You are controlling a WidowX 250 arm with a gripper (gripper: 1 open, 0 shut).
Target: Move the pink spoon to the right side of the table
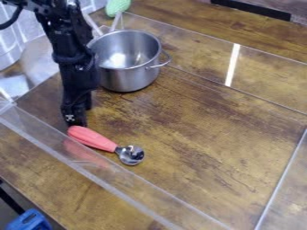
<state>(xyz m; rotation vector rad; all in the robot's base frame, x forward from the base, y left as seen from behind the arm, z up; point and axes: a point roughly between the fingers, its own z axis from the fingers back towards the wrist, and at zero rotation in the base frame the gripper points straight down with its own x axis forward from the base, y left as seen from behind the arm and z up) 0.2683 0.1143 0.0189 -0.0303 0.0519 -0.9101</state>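
Dark, scuffed wooden table (228, 117) walled in clear acrylic, with a steel pot (125, 59) standing at the back left. Near the front left, lying flat: pink spoon (103, 144), handle toward the left, shiny bowl toward the right, well apart from the pot. Just above the handle end, black gripper (74, 117) pointing straight down, holding nothing, tips close to the wood; how far open, impossible to tell from this angle.
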